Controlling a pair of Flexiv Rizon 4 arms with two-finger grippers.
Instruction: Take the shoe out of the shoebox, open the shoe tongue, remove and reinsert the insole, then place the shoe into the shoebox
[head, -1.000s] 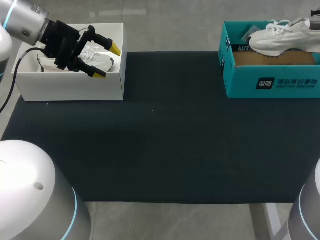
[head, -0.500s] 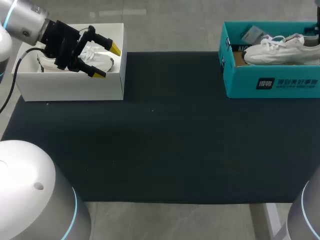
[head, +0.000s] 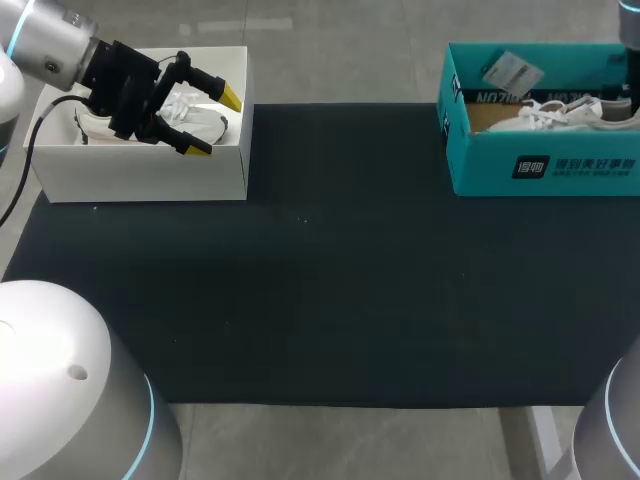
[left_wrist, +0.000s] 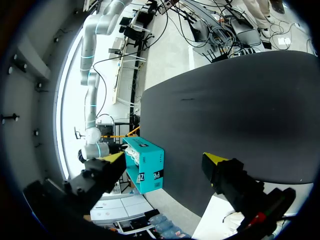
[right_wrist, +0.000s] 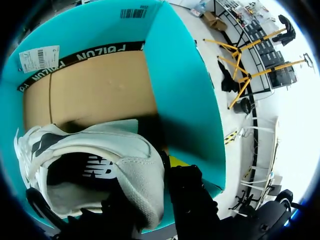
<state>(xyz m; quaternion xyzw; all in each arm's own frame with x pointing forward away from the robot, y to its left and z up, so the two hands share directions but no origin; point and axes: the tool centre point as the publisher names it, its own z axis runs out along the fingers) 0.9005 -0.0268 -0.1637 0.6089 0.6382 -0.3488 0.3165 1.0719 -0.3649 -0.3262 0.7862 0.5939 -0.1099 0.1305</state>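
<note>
On the black table mat (head: 330, 260), the left gripper (head: 215, 124) hangs with fingers spread just above a white box (head: 140, 175). The right gripper (right_wrist: 162, 172) pinches the heel collar of the white sneaker (right_wrist: 100, 150), which sits inside the teal shoebox (right_wrist: 185, 85).

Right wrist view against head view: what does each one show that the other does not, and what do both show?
Only right wrist: the right pincer shut on the heel of the white lace-up sneaker, and its dark inside. Only head: the white cardboard box with the open left pincer above it. Both: that sneaker in the teal cardboard shoebox.
</note>
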